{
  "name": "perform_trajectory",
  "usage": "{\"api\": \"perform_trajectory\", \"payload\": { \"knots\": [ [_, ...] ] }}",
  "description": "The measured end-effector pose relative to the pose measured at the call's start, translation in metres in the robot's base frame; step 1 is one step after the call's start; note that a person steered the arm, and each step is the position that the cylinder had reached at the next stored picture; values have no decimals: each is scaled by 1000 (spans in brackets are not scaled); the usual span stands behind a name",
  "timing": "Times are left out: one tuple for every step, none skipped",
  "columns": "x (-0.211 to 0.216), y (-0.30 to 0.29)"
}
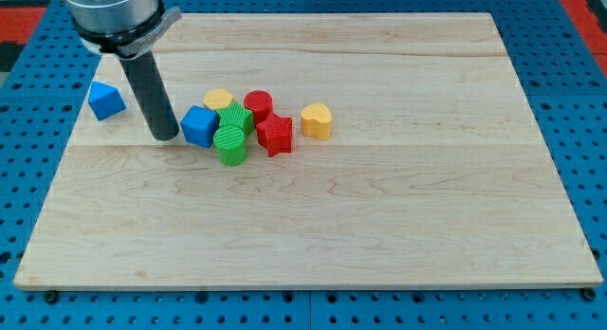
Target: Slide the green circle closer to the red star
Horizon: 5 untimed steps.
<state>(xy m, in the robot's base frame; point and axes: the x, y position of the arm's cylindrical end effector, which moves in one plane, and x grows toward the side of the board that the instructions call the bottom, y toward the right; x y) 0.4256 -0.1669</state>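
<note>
Camera view: green circle [229, 145] sits mid-cluster, touching or nearly touching red star [275, 135] on its right, blue cube [199, 125] on its left. No pincer on this rig, just my tip [166, 137], left of the blue cube. Circle looks light, rigid, probably slides easily; push its left face, low and centred.

Wooden tabletop [379, 216] carrying eight small blocks

Clustered around 10 o'clock: blue cube [199, 125], green circle [229, 145], green star [233, 119], red star [275, 135], red cylinder [258, 104], yellow block [218, 99], yellow heart [317, 120]; another blue block [106, 100] farther toward 9.
</note>
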Motion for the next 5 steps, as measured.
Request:
{"api": "perform_trajectory", "payload": {
  "knots": [
    [0, 33],
    [0, 60],
    [0, 68],
    [1, 34],
    [10, 28]
  ]
}}
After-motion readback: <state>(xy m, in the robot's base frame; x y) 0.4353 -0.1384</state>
